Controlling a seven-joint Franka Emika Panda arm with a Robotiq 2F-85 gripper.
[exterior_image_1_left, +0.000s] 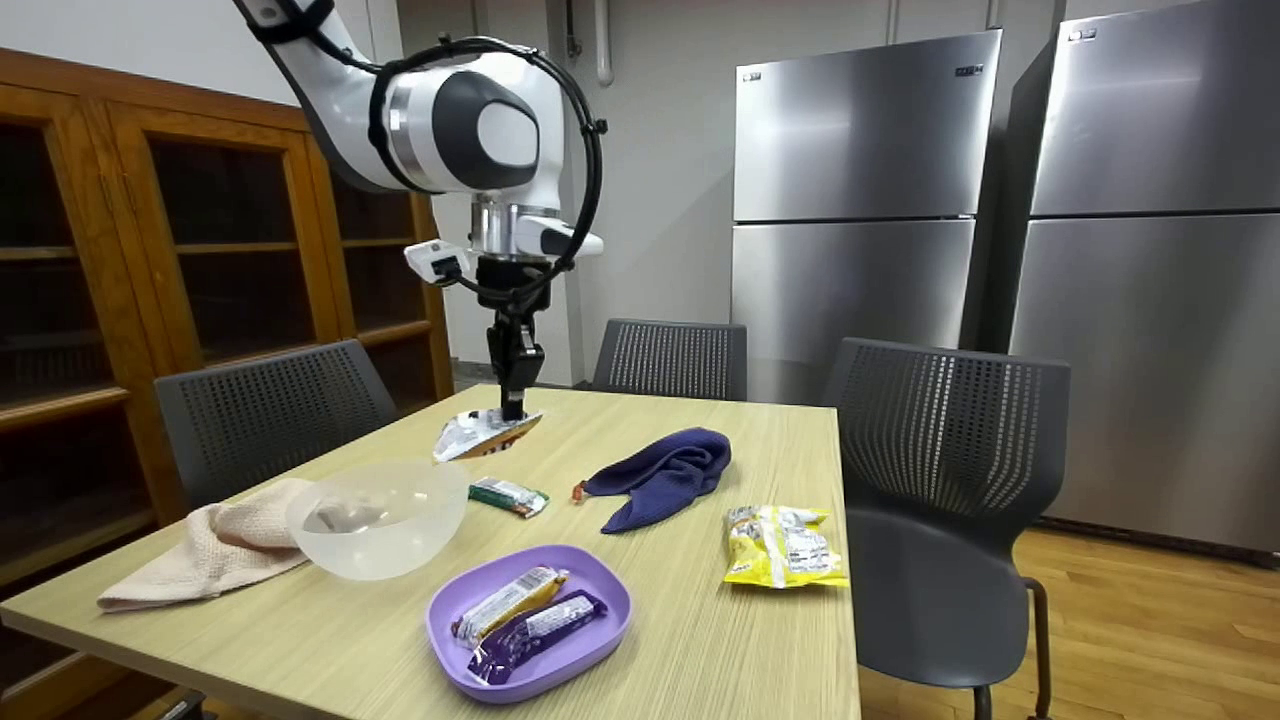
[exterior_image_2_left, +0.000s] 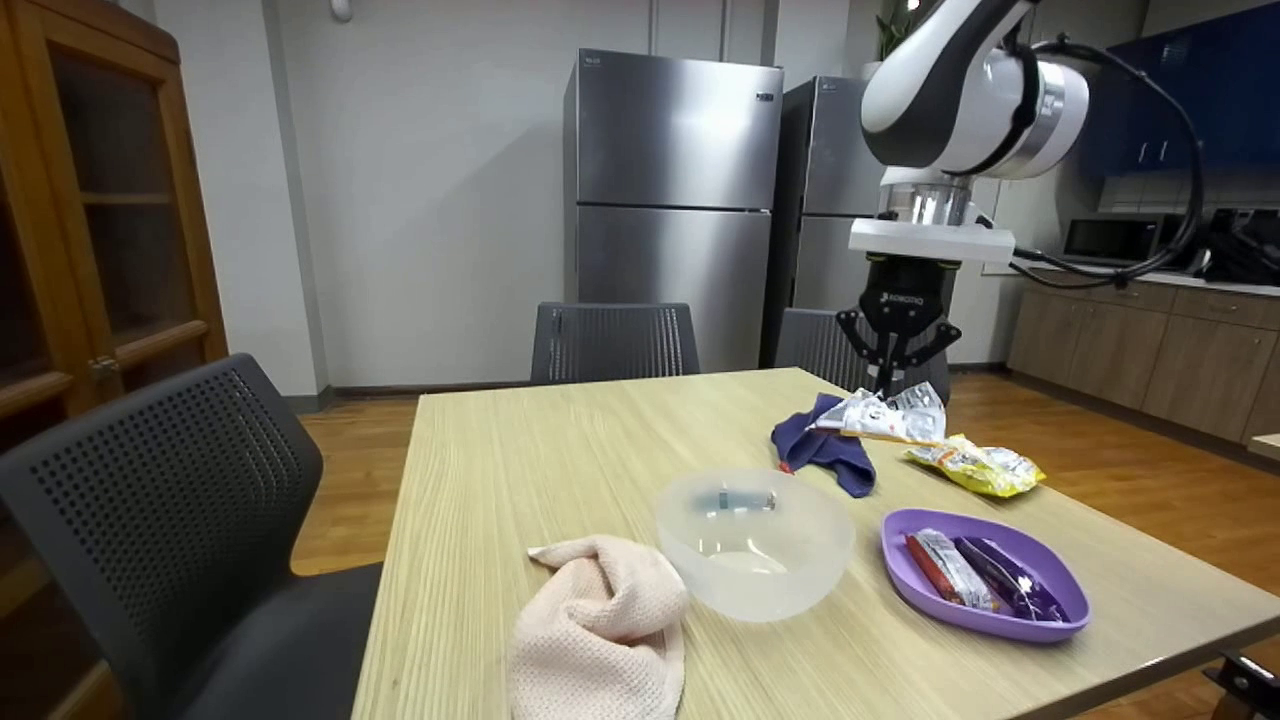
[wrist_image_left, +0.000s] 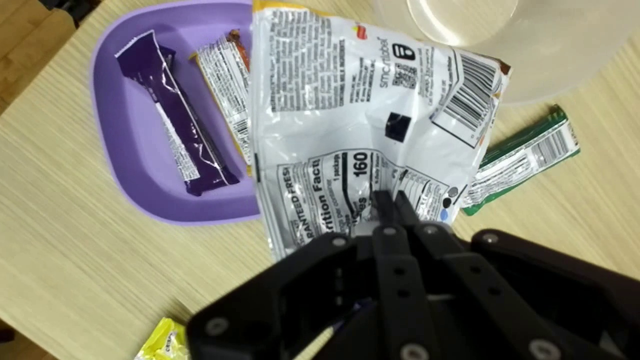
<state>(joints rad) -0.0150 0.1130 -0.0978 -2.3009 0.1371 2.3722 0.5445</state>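
Even light; bright glare inside the translucent bowl (wrist_image_left: 555, 60)

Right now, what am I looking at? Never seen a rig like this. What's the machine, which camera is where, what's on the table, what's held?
It's a single robot arm ending in a black, two-fingered gripper. Two pictures come from cameras outside the robot, viewing the table from different places. The third comes from a camera on the wrist, looking past the gripper.

On the table: a purple tray holding a purple-wrapped bar and a gold-and-white bar; a frosted bowl; a green-wrapped bar; a pink cloth; a blue cloth; a yellow packet.

The gripper is closed on a silvery-white snack bag, nutrition label facing the wrist camera. The bag appears to be raised off the table.
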